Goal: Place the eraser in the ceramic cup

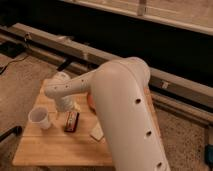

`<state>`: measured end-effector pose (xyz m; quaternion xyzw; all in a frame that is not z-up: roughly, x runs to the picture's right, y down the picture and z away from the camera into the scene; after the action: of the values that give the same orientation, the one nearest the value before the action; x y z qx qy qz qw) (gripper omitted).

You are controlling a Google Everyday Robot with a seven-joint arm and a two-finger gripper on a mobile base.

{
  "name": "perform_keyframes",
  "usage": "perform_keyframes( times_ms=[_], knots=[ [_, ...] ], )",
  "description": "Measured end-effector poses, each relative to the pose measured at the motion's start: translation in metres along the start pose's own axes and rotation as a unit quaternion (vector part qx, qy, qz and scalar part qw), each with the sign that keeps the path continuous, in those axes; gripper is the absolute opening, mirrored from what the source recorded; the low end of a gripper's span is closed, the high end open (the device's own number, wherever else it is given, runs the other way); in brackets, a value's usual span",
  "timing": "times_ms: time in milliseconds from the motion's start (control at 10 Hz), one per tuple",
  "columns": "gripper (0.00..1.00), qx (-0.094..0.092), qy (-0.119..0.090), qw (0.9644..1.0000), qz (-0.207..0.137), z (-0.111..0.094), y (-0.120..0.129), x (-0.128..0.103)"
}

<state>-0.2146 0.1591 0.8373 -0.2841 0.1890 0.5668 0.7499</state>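
Note:
The eraser [71, 121], a dark bar with a reddish stripe, lies flat on the wooden table [55, 150], right of the ceramic cup [40, 117]. The small white cup stands upright near the table's left edge. My big white arm [125, 115] reaches in from the right, and its wrist bends down over the table. The gripper [63, 110] hangs between cup and eraser, just above and left of the eraser's far end. The wrist hides only the top of it.
A pale tan block [97, 132] lies right of the eraser, by the arm. An orange bowl [90, 100] is mostly hidden behind the arm. Metal rails [75, 47] and a dark wall run behind the table. The floor is carpet.

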Motion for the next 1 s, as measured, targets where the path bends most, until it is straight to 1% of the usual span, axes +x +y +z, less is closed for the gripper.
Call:
perform_keyframes(
  times_ms=[200,600,800,900,1000],
  knots=[
    [0.80,0.001,0.008,1.0000,0.006,0.011,0.001,-0.002],
    [0.80,0.013,0.030,0.9993,0.019,0.031,-0.003,-0.003],
    [0.80,0.021,0.043,0.9987,0.016,0.038,-0.002,-0.002],
    [0.76,0.023,0.048,0.9985,0.014,0.039,-0.001,-0.001],
    [0.65,0.024,0.058,0.9979,0.015,0.041,-0.003,-0.002]
  ],
)
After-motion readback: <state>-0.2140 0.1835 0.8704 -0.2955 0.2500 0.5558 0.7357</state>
